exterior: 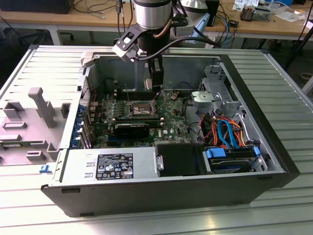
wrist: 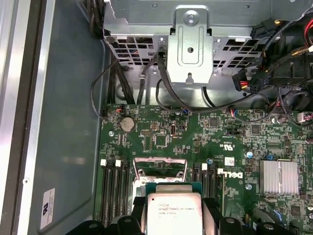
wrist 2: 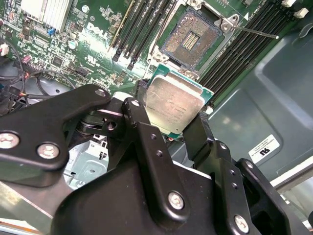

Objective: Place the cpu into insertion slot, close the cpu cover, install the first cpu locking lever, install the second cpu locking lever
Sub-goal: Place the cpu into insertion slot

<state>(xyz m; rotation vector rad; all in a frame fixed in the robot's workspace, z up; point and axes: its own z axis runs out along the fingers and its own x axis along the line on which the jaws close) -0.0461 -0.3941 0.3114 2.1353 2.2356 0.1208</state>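
Observation:
My gripper [wrist 2: 172, 120] is shut on the cpu [wrist 2: 173, 100], a flat square chip with a dull silver top, one black finger on each of two opposite edges. Both wrist views show the cpu [wrist: 173, 213] held in the air above the green motherboard. Just beyond it lies the insertion slot [wrist 2: 192, 41], its dark contact field bare inside a silver rim. The silver cpu cover [wrist: 160, 166] is swung up off the slot. A thin locking lever [wrist 2: 255, 32] sticks out free beside the slot. In the exterior view the gripper [exterior: 156, 84] hangs inside the open computer case, over the slot [exterior: 140, 108].
Black memory slots [wrist 2: 146, 27] flank the insertion slot on both sides. A metal drive cage [wrist: 190, 44] with black cables stands at the board's edge. A heatsink [wrist: 279, 177], the power supply [exterior: 110, 166] and coloured cables [exterior: 227, 132] fill the case. The case's metal walls surround the board.

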